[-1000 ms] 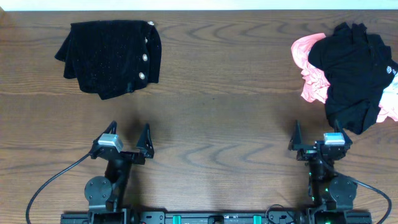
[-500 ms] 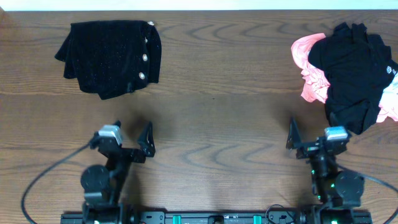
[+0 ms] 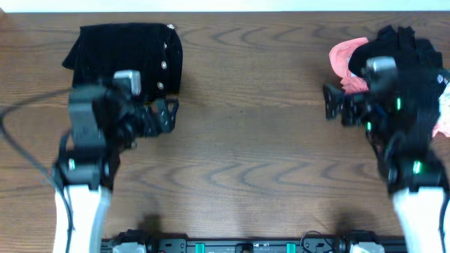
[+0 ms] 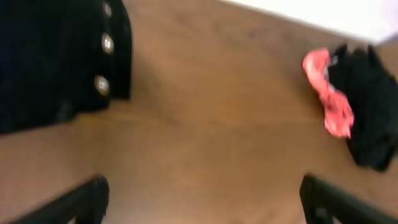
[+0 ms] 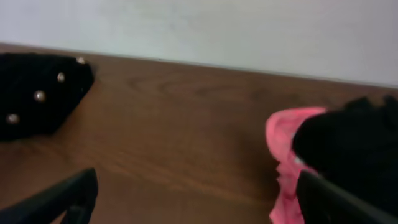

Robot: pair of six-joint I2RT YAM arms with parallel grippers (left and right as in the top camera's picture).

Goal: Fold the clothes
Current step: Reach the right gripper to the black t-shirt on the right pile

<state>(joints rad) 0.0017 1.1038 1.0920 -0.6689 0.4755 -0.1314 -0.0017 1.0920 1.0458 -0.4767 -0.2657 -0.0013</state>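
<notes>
The clothes lie in two places. A heap with a black shirt (image 3: pixel 406 43) over a pink garment (image 3: pixel 343 56) sits at the far right, partly covered by my right arm. A folded black garment with metal buttons (image 3: pixel 105 46) lies at the far left. My left gripper (image 3: pixel 151 116) hovers open just in front of that folded garment's right edge, with nothing between its fingers. My right gripper (image 3: pixel 351 105) stands open at the heap's left edge, above the pink cloth. The right wrist view shows the pink garment (image 5: pixel 287 149) and black shirt (image 5: pixel 348 140) by the right finger (image 5: pixel 336 199).
The brown wooden table (image 3: pixel 246 133) stretches bare between the two garments. In the left wrist view the buttoned garment (image 4: pixel 50 62) is at top left and the heap (image 4: pixel 367 112) at far right. A pale wall (image 5: pixel 217 28) runs behind the table's far edge.
Both arms have lifted from the table's front edge and swung forward, the left toward the buttoned garment, the right toward the heap. Both grippers stayed open.
</notes>
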